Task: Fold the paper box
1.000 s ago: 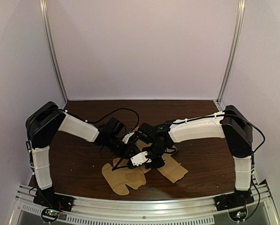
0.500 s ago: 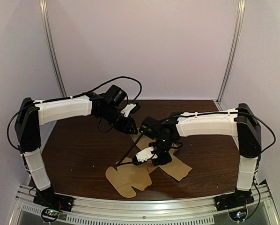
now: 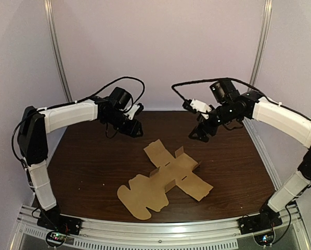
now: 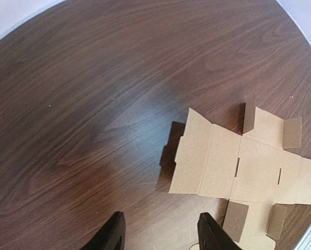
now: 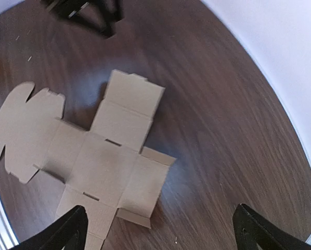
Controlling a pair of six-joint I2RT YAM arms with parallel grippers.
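One paper box unfolded, lying on table | left pincer apart, aloft | right pincer apart, aloft

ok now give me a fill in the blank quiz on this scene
The brown cardboard box blank lies spread out on the dark wooden table, touched by ___ gripper. The left gripper has its fingers ___. The right gripper, above the table, holds ___.
Missing words: neither; open; nothing.
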